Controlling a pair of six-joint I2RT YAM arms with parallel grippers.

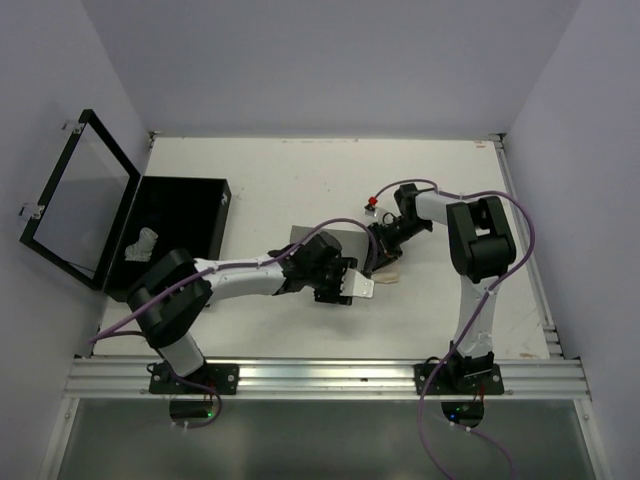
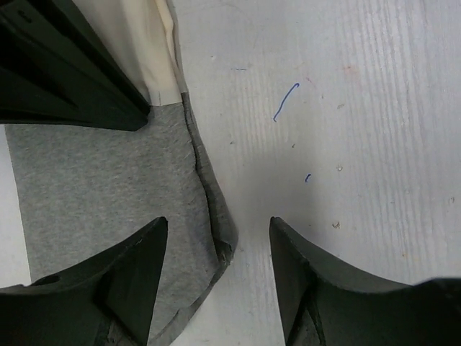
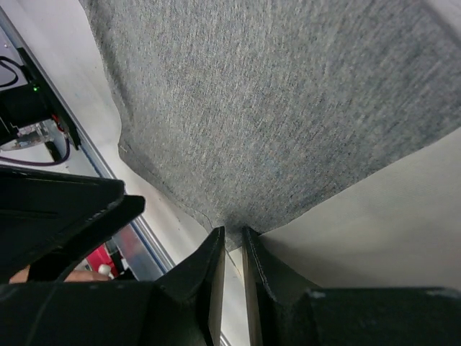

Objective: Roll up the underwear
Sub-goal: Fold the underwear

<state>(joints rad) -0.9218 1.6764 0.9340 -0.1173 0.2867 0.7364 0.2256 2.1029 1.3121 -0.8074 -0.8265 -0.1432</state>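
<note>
A heather grey underwear [image 1: 345,236] with a cream band lies flat mid-table, mostly hidden under both grippers. In the left wrist view its grey cloth [image 2: 108,187] and cream band [image 2: 148,43] fill the left side. My left gripper [image 2: 218,223] is open and low, one finger over the cloth's folded edge and the other over bare table. My right gripper [image 3: 232,232] is shut on the grey cloth [image 3: 274,108], pinching its edge beside the cream part [image 3: 374,216]. In the top view the left gripper [image 1: 357,286] and right gripper [image 1: 377,252] sit close together.
A flat black box [image 1: 185,183] stands at the far left with its hinged lid [image 1: 75,200] open against the wall; a pale garment [image 1: 143,243] lies inside. A metal rail [image 1: 330,375] runs along the near edge. Walls close in on both sides.
</note>
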